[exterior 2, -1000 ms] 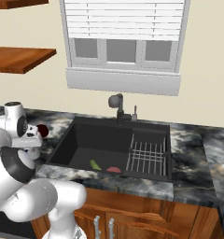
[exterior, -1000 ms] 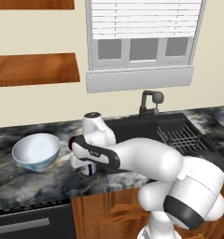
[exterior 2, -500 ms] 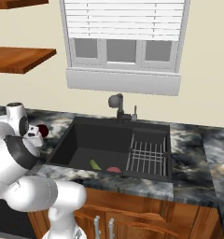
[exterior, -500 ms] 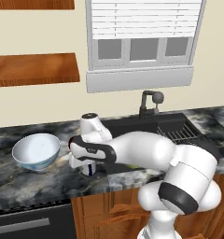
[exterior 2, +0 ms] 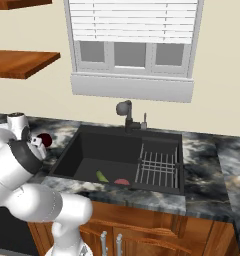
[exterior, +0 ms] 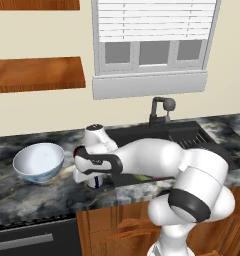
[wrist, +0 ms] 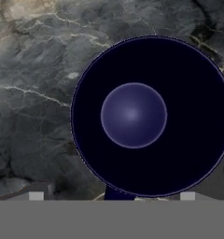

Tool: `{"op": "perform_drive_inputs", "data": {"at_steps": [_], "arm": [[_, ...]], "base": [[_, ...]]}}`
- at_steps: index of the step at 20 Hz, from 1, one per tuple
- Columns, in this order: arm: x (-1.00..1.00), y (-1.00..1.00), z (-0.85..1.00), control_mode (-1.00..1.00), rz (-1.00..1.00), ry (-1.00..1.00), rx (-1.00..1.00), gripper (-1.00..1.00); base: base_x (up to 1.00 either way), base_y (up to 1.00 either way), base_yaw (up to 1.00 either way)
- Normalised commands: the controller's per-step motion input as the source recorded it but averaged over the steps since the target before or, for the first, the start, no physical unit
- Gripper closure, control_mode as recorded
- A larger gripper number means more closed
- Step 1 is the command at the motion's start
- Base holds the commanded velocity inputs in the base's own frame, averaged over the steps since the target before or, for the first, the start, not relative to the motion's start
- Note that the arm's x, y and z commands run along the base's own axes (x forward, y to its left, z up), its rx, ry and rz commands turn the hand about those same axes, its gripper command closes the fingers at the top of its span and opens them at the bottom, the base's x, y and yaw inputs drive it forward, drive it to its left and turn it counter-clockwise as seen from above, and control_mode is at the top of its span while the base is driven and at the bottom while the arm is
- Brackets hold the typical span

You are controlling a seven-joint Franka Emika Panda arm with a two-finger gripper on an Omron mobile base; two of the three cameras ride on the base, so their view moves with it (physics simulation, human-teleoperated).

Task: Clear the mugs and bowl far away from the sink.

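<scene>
Directly beneath the pincer (wrist: 111,196) sits the white mug with the navy rim (wrist: 151,115): the hand view looks straight down into its dark mouth, so the mug stands upright on the marbled surface (wrist: 34,93), its long axis vertical and in line with the pincer's approach. The mug's mouth lies a little to the right of centre in that view, and a navy stub at its lower edge, between the two finger tips, is probably the handle, pointing back toward the hand. The jaws stand wide apart, about as far as they go, and hold nothing; each tip shows as a pale patch at the bottom of the hand view, one on either side of the handle stub.

From the left base view the mug (exterior: 95,181) is mostly hidden under the wrist, on the surface just left of the sink (exterior: 157,137), with the bowl (exterior: 38,162) further left and well apart from it. A dark red round object shows in the right base view, beside the arm and near the sink's (exterior 2: 117,160) left edge.

My judgement is that the coming move is a straight descent, with a slight sideways correction to centre the rim between the fingers.
</scene>
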Motion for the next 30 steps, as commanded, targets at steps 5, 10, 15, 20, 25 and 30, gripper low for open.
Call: {"op": "perform_drive_inputs", "data": {"at_steps": [5, 10, 15, 20, 25, 30], "arm": [[0.0, 0.0, -0.14, -1.0, 0.0, 0.0, 0.0, 1.0], [0.0, 0.0, -0.18, -1.0, 0.0, 0.0, 0.0, 1.0], [-0.01, 0.04, -0.01, -1.0, 0.0, -0.01, 0.0, 1.0], [-0.29, -0.15, 0.98, -1.0, 0.0, -0.12, 0.01, 1.0], [-0.43, -0.58, 1.0, -1.0, 0.0, -0.07, 0.01, 1.0], [-0.36, -0.95, 1.0, -1.0, 0.0, 0.11, 0.1, 1.0]], "base": [[0.0, 0.0, 0.0], [0.0, 0.0, 0.0], [0.0, 0.0, 0.0], [0.0, 0.0, 0.0], [0.0, 0.0, 0.0], [0.0, 0.0, 0.0]]}}
